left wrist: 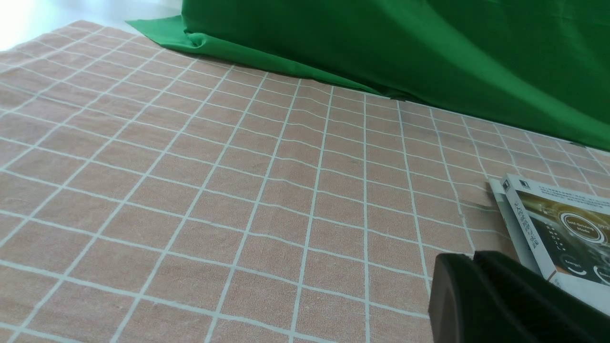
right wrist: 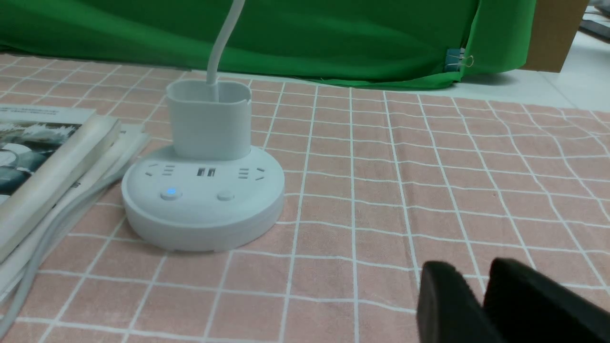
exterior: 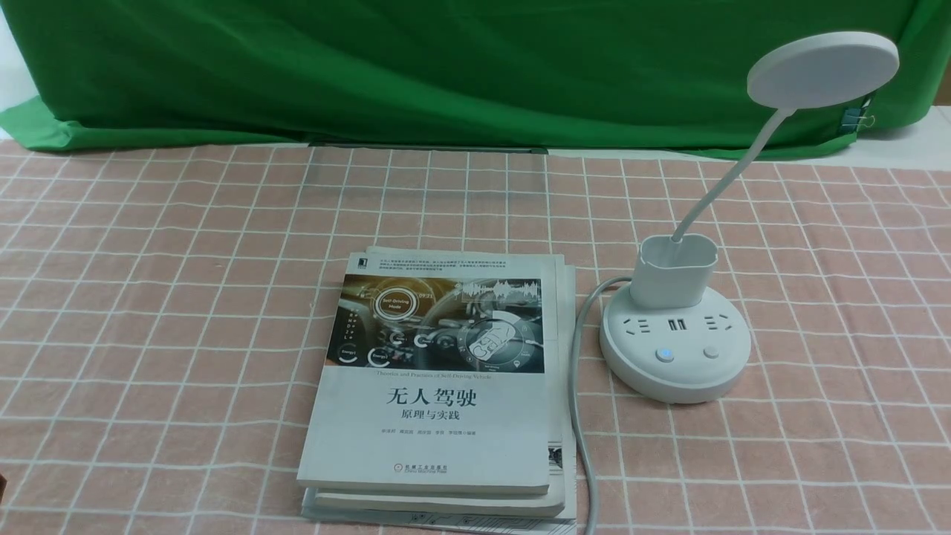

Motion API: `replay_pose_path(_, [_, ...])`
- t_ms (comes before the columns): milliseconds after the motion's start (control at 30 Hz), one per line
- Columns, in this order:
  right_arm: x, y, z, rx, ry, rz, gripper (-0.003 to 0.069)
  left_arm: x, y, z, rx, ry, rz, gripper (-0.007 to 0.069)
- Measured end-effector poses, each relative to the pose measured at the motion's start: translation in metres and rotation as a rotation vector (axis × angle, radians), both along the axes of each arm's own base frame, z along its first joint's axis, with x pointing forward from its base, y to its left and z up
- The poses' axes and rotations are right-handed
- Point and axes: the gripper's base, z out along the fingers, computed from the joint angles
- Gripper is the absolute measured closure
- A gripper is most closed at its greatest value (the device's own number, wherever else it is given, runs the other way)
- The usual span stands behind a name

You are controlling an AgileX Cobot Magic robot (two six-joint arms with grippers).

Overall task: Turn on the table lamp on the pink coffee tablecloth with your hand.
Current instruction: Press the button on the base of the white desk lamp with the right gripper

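While the right gripper hangs part open, table lamp well apart beyond it, on pink coffee tablecloth

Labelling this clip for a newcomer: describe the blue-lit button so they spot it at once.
On the pink coffee tablecloth, right of the stacked books, stands the table lamp on a round base. Two buttons sit on the base's front; the blue-lit button is the one nearer the books, glowing, while the other button is plain white.
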Motion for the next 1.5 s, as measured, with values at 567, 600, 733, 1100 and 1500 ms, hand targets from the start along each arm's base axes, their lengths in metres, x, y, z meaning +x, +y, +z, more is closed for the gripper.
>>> replay_pose_path(567, [0.0,0.0,0.0,0.0,0.0,0.0,0.0473,0.0,0.0,0.0,0.001,0.0,0.0,0.0606])
replay_pose_path(600, [0.0,0.0,0.0,0.0,0.0,0.0,0.0473,0.0,0.0,0.0,0.001,0.001,0.0,0.0606])
replay_pose_path(733, [0.0,0.0,0.0,0.0,0.0,0.0,0.0466,0.0,0.0,0.0,0.001,0.0,0.0,0.0606])
replay_pose_path(1100, [0.001,-0.003,0.018,0.353,-0.188,-0.053,0.0445,0.0,0.0,0.0,0.001,0.0,0.0,0.0606])
replay_pose_path(1500, [0.003,-0.003,0.037,0.55,-0.197,-0.061,0.0529,0.0,0.0,0.0,0.001,0.0,0.0,0.0606])
